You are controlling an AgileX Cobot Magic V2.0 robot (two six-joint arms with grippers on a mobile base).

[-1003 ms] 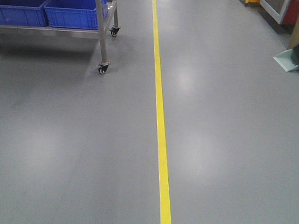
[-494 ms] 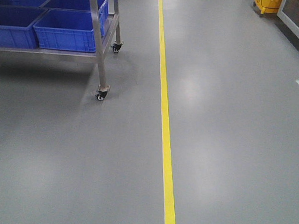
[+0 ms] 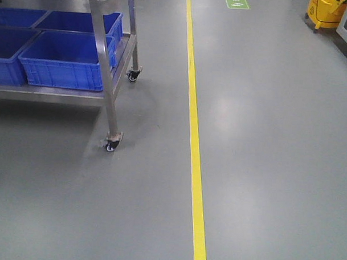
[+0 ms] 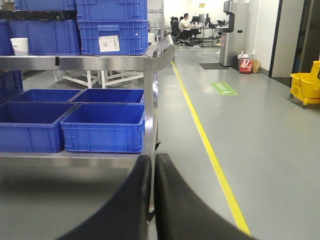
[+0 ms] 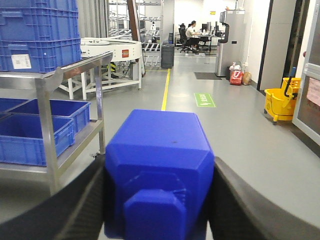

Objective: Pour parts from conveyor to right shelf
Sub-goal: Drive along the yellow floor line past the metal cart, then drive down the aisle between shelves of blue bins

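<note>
Part (image 5: 159, 150): blue block, clamped in right gripper (image 5: 160, 200). Left gripper (image 4: 152, 162): closed together, empty. Left shelf (image 3: 100, 59): nearer than a second ago, bins (image 3: 65, 60) larger in front view. Approach likely under way, pour pending.

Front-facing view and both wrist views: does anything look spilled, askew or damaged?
Nothing stands out. The blue bins sit squarely on the steel rack, the right gripper grips the blue block, and the left gripper is shut, empty.
</note>
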